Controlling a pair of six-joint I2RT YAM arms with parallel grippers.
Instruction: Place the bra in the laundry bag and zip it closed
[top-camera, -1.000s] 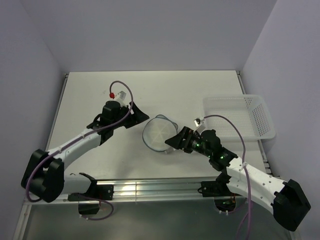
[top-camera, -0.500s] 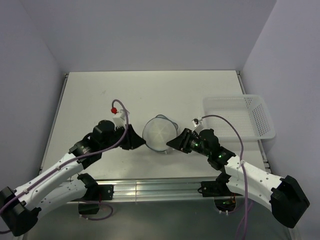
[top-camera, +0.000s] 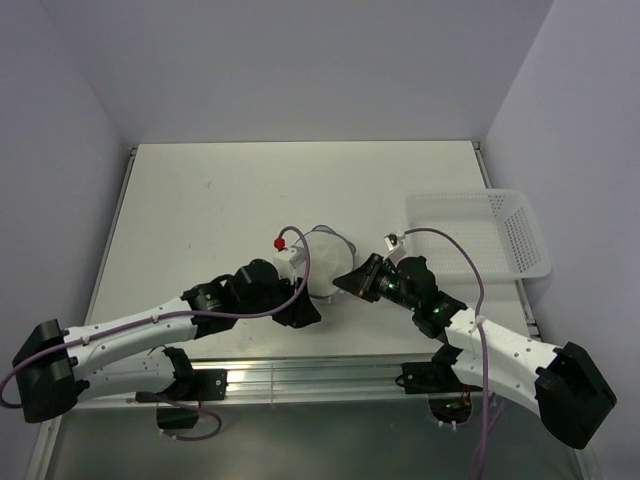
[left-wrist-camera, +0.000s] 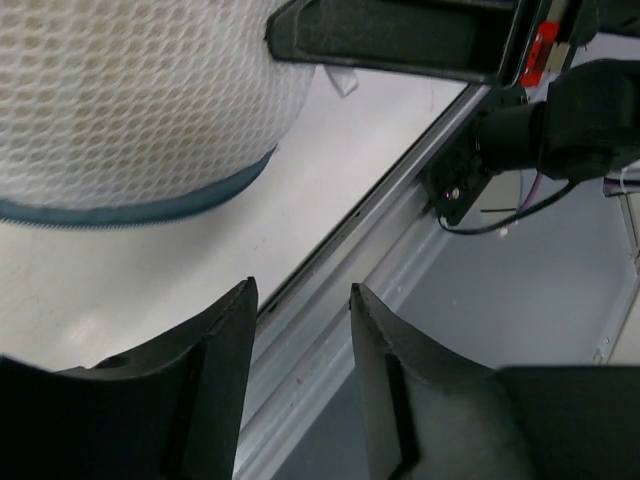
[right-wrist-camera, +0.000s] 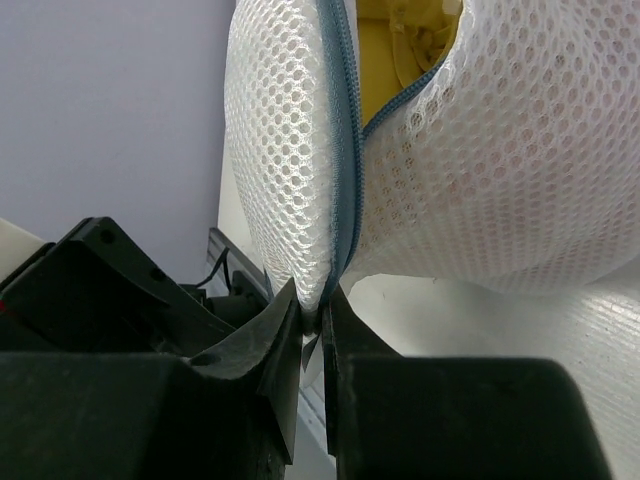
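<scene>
The laundry bag (top-camera: 325, 255), a round white mesh pouch with a blue-grey zip (right-wrist-camera: 340, 150), stands at the table's middle front. Its zip gapes at the top, and yellow fabric of the bra (right-wrist-camera: 400, 40) shows inside. My right gripper (right-wrist-camera: 318, 310) is shut on the bag's zipped rim, pinching the mesh and zip tape at the bag's right side (top-camera: 342, 282). My left gripper (left-wrist-camera: 303, 290) is open with nothing between its fingers. It hangs just in front of the bag (left-wrist-camera: 130, 100), over the table top.
A white lattice basket (top-camera: 480, 232) sits at the right edge of the table. The metal rail (left-wrist-camera: 400, 250) of the near table edge runs in front of my left fingers, with the right arm's base (left-wrist-camera: 560, 120) beyond it.
My left arm swung from the bag's back left round to its near side. My right gripper closed on the bag's rim.
</scene>
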